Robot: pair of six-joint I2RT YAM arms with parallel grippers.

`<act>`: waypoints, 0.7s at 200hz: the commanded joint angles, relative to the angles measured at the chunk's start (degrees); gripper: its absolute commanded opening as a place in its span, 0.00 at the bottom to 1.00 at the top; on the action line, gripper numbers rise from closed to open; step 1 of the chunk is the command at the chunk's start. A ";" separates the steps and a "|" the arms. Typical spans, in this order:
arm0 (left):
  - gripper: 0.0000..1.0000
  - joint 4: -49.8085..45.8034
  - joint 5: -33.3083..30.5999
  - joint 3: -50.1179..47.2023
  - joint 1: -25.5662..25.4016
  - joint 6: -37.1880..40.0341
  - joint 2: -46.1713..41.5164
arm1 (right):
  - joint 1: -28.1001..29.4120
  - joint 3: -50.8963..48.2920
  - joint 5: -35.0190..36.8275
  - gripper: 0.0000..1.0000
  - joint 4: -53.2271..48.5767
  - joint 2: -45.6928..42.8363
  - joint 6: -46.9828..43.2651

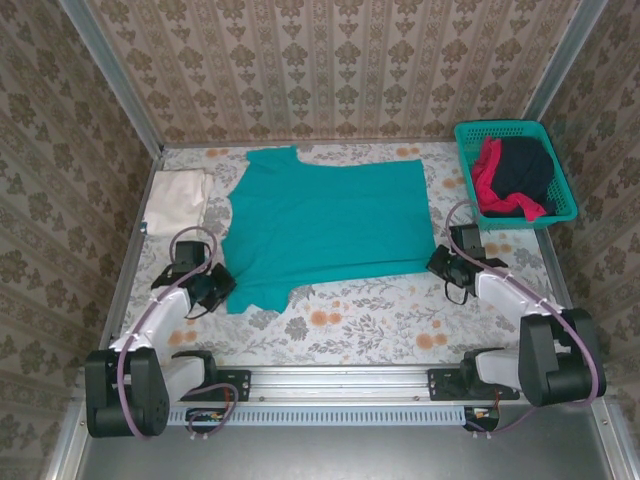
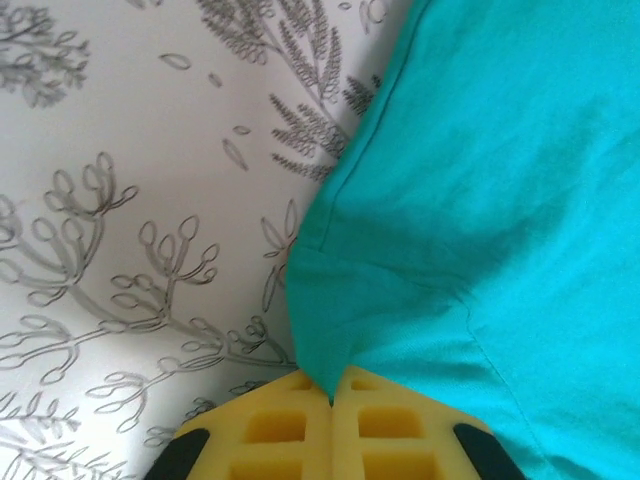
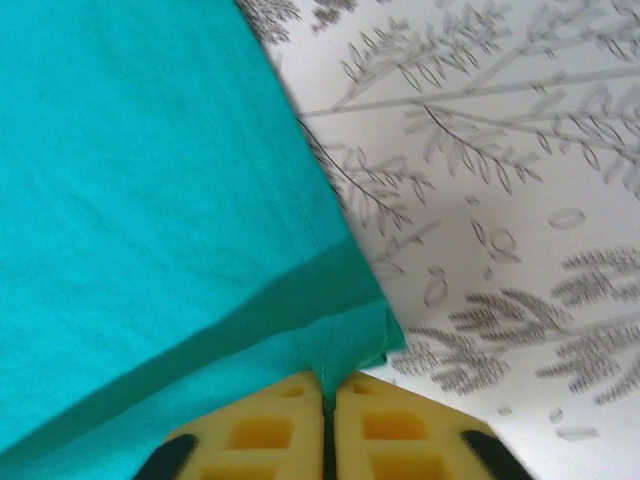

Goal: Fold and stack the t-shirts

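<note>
Patterned wallpaper is closing in three sides of a table (image 1: pixel 380 330) that is wearing a floral cloth. The teal t-shirt (image 1: pixel 330 225) is lying spread flat across the middle, its hem towards the right. The left gripper (image 1: pixel 215 285) is clenching the shirt's near-left corner, seemingly a sleeve end, and its wrist view is showing the fabric pinched between closed yellow pads (image 2: pixel 270 425). The right gripper (image 1: pixel 445 263) is likewise clamping the near-right hem corner. Holding both near corners like this is probably spreading the shirt flat, letting the arms lay the near edge down evenly. A cream t-shirt (image 1: pixel 180 198) is resting folded at the far left, likely starting the stack. The red t-shirt (image 1: pixel 487 175) and navy t-shirt (image 1: pixel 525 165) are waiting bundled in the mesh basket (image 1: pixel 500 125) at the far right.
</note>
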 commanded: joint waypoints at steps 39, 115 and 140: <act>0.78 -7.52 -8.45 6.71 -0.26 -2.50 -7.81 | 2.90 3.87 6.22 0.78 -3.19 -7.10 -8.09; 0.73 11.39 -5.97 19.38 -5.50 -0.79 19.63 | 10.82 18.88 3.76 0.81 5.47 20.74 -6.34; 0.73 14.82 -4.09 20.61 -4.68 -0.66 26.45 | 10.84 22.22 3.94 0.81 4.40 26.44 -6.24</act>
